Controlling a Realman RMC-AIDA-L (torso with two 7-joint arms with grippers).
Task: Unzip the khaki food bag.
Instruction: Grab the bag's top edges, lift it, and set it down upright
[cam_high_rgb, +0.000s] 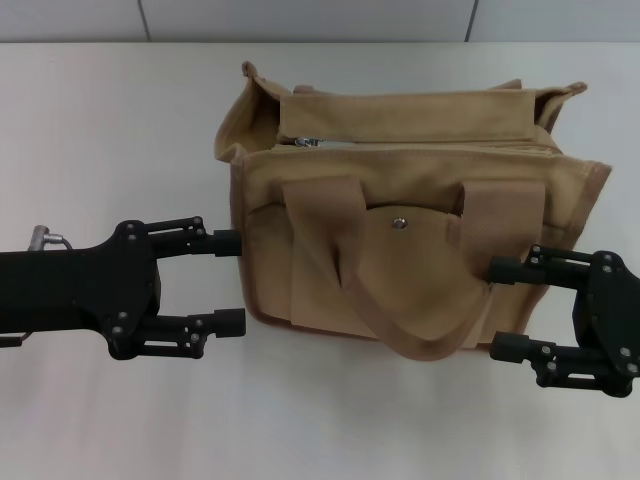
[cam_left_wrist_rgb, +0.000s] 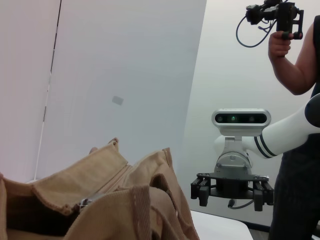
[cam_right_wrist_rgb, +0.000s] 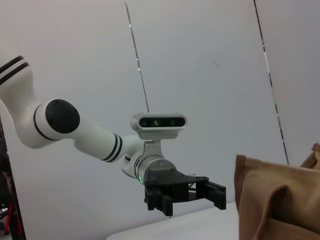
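Black and spread apart, our left gripper (cam_high_rgb: 229, 281) hovers just beside the left end of the boxy tan canvas food bag (cam_high_rgb: 410, 230). Our right gripper (cam_high_rgb: 508, 307), its fingers likewise parted, sits at the bag's right front corner. The bag stands on the white table (cam_high_rgb: 110, 130), its silver top zipper (cam_high_rgb: 420, 143) shut.

Plain white table (cam_high_rgb: 120, 130) under even light, pale panelled wall (cam_left_wrist_rgb: 125, 75) with thin seams behind.
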